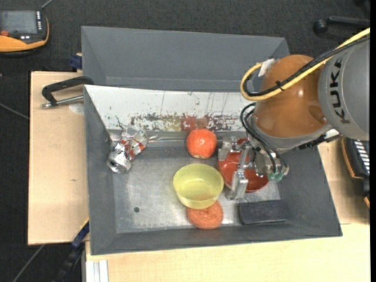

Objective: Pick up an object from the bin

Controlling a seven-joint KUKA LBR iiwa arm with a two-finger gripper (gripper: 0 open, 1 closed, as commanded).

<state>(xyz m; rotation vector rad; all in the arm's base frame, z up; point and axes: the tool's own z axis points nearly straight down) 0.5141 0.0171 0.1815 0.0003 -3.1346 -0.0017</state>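
Pincer (241, 184), grip state unclear, sits over a red roundish thing (228, 168) beside the yellow bowl (198, 185), its axis hidden.

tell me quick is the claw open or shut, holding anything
Claw: open or shut cannot be told; it sits over the red thing beside the yellow bowl.

Crushed can (125, 151) left (by wall); yellow bowl (198, 185) ctr; black sponge (262, 211).
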